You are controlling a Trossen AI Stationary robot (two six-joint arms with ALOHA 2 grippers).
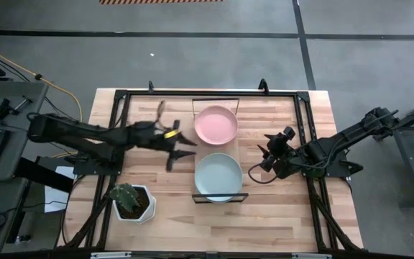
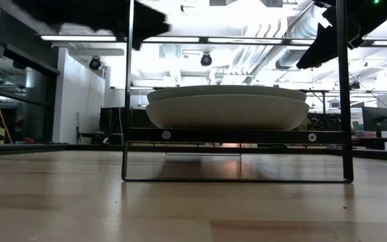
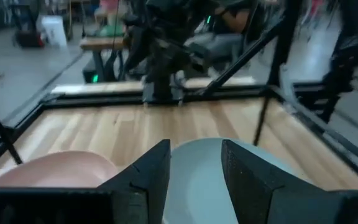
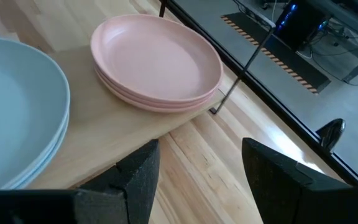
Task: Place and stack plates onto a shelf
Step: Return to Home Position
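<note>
High view gives you the narrow light-wood shelf with the thin black metal frame (image 1: pixel 217 148) at the middle of the wooden tabletop (image 1: pixel 286 208). It carries two stacks of round matte plates. The pastel pink stack (image 1: pixel 215 124) sits on the far end and the pale blue stack (image 1: pixel 218 175) on the near end, close together but not overlapping. In the right wrist view you can see layered rims on both the pink stack (image 4: pixel 157 62) and the pale blue one (image 4: pixel 17 112), so each is more than one plate deep. The low view shows a stack (image 2: pixel 227 111) resting level on the shelf board (image 2: pixel 237 135).

Your left gripper (image 1: pixel 183 151) hangs just beside the shelf's left edge, about level with the gap between the stacks. Its fingers (image 3: pixel 151 180) are spread apart with nothing between them, and the pale blue plate (image 3: pixel 197 180) lies beyond them.

Your right gripper (image 1: pixel 261 161) is to the right of the shelf, clear of it and about level with the gap between the stacks. Its fingers (image 4: pixel 138 174) are also parted and empty, above bare tabletop and touching no plate.

Off to the left, near the front edge, a white hexagonal pot with a green cactus (image 1: pixel 131 201) stands well apart from the shelf.
</note>
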